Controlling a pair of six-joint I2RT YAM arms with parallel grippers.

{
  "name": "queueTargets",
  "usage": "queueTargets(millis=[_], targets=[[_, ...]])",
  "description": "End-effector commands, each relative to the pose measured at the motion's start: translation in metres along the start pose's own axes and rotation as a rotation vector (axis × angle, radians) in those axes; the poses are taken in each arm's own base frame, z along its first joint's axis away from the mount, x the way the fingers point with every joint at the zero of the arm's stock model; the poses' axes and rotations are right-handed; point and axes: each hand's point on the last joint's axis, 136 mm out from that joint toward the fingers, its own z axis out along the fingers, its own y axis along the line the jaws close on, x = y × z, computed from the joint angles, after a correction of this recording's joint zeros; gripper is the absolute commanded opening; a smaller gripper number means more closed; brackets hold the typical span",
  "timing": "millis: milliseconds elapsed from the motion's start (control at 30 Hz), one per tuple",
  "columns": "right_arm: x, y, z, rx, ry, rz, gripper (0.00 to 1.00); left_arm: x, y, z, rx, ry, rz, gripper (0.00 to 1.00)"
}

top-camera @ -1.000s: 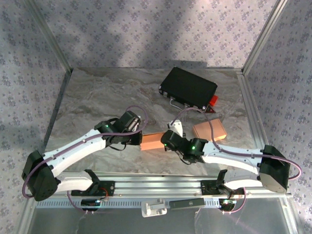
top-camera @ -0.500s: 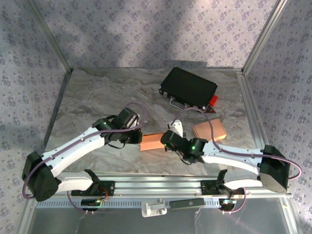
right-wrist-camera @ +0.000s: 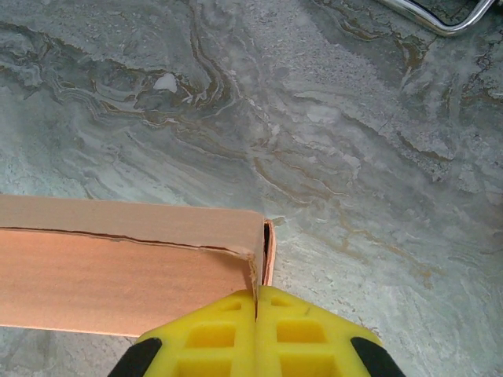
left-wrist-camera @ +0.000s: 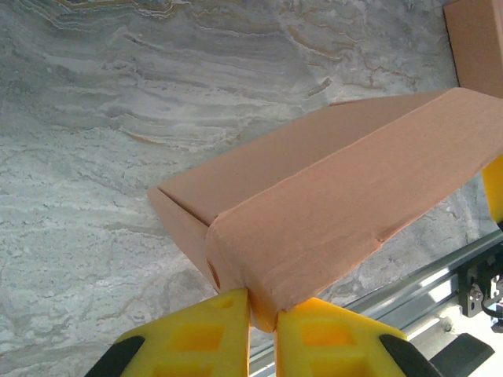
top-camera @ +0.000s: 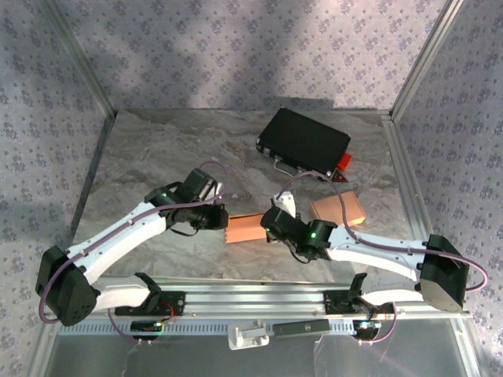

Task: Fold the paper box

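The brown paper box lies lengthwise between my two grippers near the table's front. My left gripper is at its left end. In the left wrist view the yellow fingers pinch the box's near corner, the left gripper shut on it. My right gripper is at the box's right end. In the right wrist view the right gripper is shut on the thin edge of the box's end wall, where a flap stands slightly apart.
A second brown box lies just right of the right gripper. A black case with a chrome handle and a red part sits at the back right. Metal frame rails border the marble table.
My left arm's wrist has turned slightly while keeping its hold. The box and the right arm have hardly moved.
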Motion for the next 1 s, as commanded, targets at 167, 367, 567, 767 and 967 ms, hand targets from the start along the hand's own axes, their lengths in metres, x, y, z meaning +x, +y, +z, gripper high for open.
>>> queueTargets(millis=[167, 367, 567, 767, 967], targets=[[-0.0088, 0.0065, -0.0041, -0.029, 0.018, -0.004, 0.0, -0.0054, -0.0171, -0.0072, 0.102, 0.004, 0.016, 0.15], [-0.0091, 0.0071, -0.0031, -0.043, 0.031, 0.0, 0.0, -0.0051, -0.016, -0.0102, 0.141, 0.013, -0.009, 0.15], [-0.0094, 0.0095, -0.0013, -0.054, 0.04, 0.0, 0.0, -0.0091, -0.0194, -0.0069, 0.185, 0.009, -0.017, 0.15], [-0.0105, 0.011, -0.0008, -0.06, 0.055, 0.002, 0.0, -0.0111, -0.0181, -0.0046, 0.215, 0.026, -0.032, 0.15], [-0.008, 0.0107, 0.0021, -0.054, 0.078, 0.007, 0.0, -0.0088, -0.0142, -0.004, 0.208, 0.031, -0.034, 0.15]])
